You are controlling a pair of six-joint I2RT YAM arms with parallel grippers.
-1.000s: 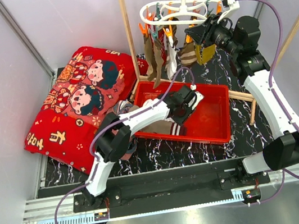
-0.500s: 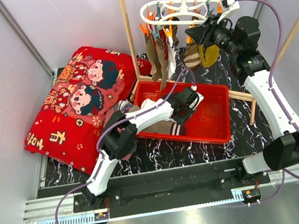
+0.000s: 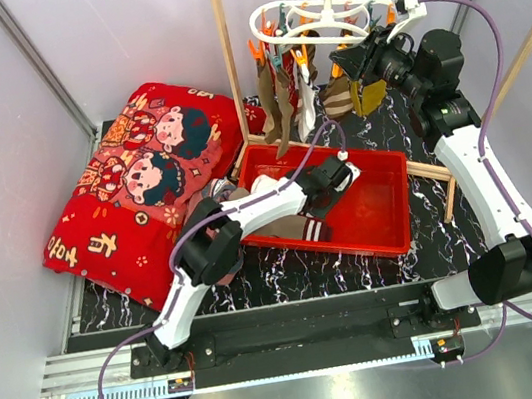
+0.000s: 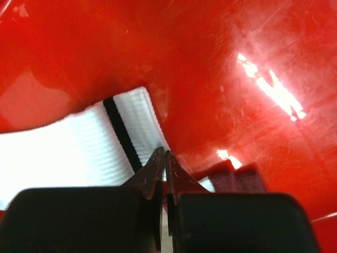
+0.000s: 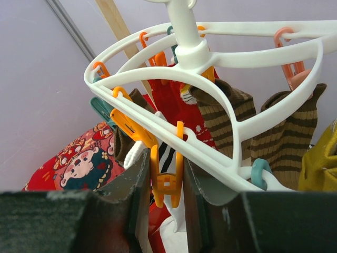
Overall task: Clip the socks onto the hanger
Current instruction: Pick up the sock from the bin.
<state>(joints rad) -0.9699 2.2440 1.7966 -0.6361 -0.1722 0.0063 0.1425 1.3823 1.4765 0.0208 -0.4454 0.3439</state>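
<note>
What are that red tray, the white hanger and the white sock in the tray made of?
Red tray: looks like glossy hard plastic, with bright glare and fine scratches. Hanger: smooth moulded white plastic, apparently. White sock: soft ribbed knit fabric, matte, with a dark stripe.

Glossy red plastic tray [image 4: 237,42], ribbed white knit sock [image 4: 63,153], smooth white plastic hanger [image 5: 192,52], orange plastic peg [image 5: 166,174]
</note>
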